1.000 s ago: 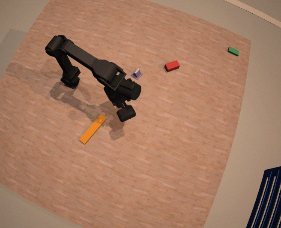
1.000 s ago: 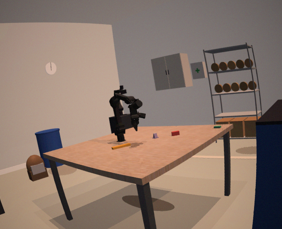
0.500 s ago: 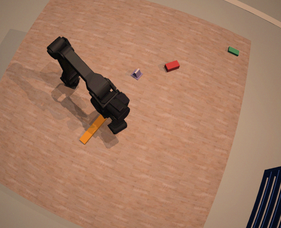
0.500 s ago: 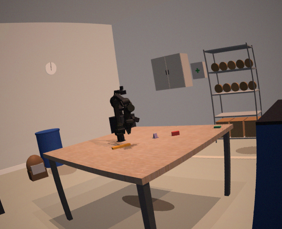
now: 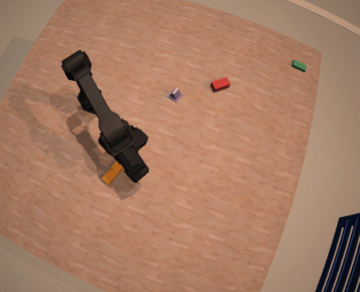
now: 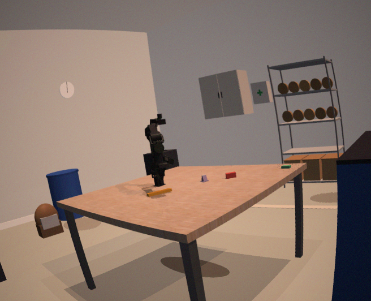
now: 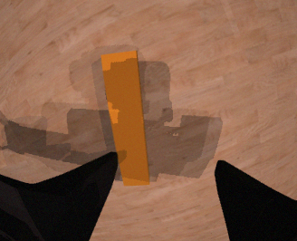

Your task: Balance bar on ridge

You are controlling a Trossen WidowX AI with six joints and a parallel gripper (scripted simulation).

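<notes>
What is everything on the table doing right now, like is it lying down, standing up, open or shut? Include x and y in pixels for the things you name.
Orange bar [image 5: 112, 173] [image 6: 159, 192] [image 7: 126, 122]: lying flat on the table, not held
Purple ridge [image 5: 175, 95] [image 6: 204, 178]: standing upright, nothing across it
Red block [image 5: 220, 84] [image 6: 231, 175]: lying on the table
Green block [image 5: 299, 65] [image 6: 285, 167]: lying flat near a table corner
Jaws: open, above the table

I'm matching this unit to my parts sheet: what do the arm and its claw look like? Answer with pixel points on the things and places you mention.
The arm [image 5: 96, 100] [image 6: 158, 147] is matte black throughout, with chunky joints and a long, boxy link. The claw [image 7: 167, 163] has two black fingers tapering to blunt tips. I see no markings.
</notes>
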